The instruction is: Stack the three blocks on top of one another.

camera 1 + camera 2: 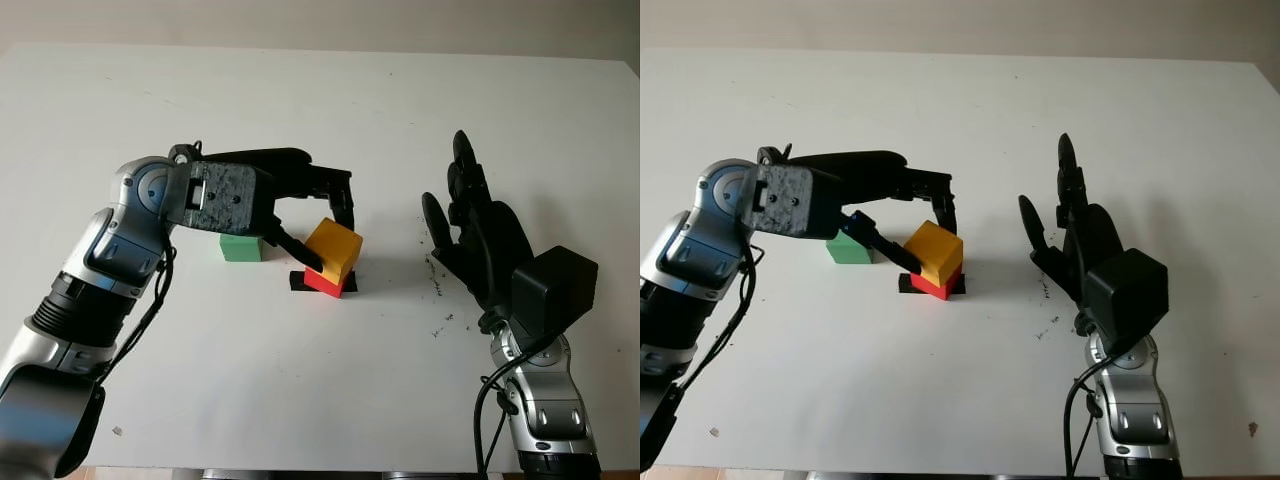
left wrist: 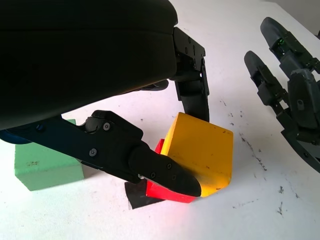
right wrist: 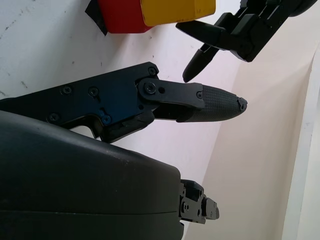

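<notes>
A yellow block (image 1: 335, 245) sits tilted on top of a red block (image 1: 325, 283), which stands on a small black square mark (image 1: 297, 283) near the table's middle. My left hand (image 1: 322, 232) is shut on the yellow block, with its thumb (image 2: 160, 172) low against the near side and a finger (image 2: 195, 97) at the far top edge. A green block (image 1: 240, 248) lies on the table just left of the stack, partly behind the left hand's shell. My right hand (image 1: 470, 230) stands open and upright to the right of the stack, apart from it.
The white table (image 1: 320, 100) stretches wide around the blocks. Small dark specks (image 1: 438, 290) mark the surface near the right hand. The table's front edge runs along the bottom of the head views.
</notes>
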Tool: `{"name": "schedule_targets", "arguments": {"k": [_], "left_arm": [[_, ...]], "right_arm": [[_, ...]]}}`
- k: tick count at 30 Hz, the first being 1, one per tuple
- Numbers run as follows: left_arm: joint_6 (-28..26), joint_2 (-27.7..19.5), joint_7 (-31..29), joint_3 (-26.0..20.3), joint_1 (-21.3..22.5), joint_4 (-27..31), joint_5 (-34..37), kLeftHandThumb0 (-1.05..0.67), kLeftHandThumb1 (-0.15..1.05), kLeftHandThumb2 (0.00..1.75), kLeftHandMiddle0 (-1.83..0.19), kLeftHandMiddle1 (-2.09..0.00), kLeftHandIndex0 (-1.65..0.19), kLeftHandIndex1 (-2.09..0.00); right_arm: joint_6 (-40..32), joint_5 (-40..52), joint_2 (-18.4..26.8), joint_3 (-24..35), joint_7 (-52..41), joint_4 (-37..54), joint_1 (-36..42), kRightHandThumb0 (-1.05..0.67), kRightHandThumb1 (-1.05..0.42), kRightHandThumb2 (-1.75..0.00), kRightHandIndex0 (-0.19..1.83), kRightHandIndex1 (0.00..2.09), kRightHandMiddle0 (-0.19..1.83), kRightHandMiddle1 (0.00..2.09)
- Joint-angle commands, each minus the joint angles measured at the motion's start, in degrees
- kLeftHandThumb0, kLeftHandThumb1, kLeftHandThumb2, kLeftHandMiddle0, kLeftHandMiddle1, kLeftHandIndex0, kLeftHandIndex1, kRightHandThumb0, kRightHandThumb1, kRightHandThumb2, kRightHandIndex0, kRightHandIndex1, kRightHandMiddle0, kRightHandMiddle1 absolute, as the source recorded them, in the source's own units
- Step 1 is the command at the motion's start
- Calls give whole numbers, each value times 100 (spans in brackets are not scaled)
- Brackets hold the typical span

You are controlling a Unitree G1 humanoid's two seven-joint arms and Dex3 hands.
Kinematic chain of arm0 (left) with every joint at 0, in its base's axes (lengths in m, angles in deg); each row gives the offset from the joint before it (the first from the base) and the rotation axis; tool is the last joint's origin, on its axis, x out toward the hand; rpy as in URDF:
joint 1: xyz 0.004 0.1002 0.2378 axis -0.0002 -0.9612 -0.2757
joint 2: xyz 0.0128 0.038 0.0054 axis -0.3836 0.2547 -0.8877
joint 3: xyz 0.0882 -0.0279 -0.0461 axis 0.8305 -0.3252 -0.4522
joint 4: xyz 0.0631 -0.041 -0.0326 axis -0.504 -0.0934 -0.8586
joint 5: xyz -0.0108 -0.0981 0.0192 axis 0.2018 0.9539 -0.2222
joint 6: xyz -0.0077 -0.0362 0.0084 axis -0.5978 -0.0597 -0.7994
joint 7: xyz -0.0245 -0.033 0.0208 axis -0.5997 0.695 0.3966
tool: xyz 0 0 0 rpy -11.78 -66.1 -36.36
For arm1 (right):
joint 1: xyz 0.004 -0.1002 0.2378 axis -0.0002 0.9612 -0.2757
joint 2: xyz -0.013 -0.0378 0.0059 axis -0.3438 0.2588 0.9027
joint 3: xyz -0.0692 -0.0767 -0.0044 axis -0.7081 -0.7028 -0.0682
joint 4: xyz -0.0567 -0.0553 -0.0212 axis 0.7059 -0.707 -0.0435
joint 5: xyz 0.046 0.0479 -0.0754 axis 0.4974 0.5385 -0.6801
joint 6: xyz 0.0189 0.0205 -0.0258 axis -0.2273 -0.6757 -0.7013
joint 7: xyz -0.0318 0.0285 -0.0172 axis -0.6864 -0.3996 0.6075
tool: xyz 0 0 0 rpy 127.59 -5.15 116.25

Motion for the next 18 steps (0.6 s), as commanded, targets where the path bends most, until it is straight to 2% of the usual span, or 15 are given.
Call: {"name": "schedule_targets", "arguments": {"k": [1,4,12,18], "left_arm": [[83,47,114,30,-92,100,-31,-41,105,11,-25,-6,-28,-142],[-1,81,210,27,-135,142,-73,-45,105,10,-24,-5,-23,-141],[9,37,233,46,-175,200,-155,-50,105,10,-14,-2,-8,-110],[122,9,178,12,-188,179,-115,-50,105,8,-17,-5,-9,-111]], "right_arm": [[47,43,-10,39,1,59,42,-68,-105,-51,-17,5,-10,5],[46,-24,19,15,33,35,24,-69,-105,-51,-16,6,-10,6],[11,5,41,37,-35,56,23,-69,-105,-50,-17,5,-10,5],[-50,3,55,35,-49,83,15,-69,-105,-50,-17,5,-10,5]]}}
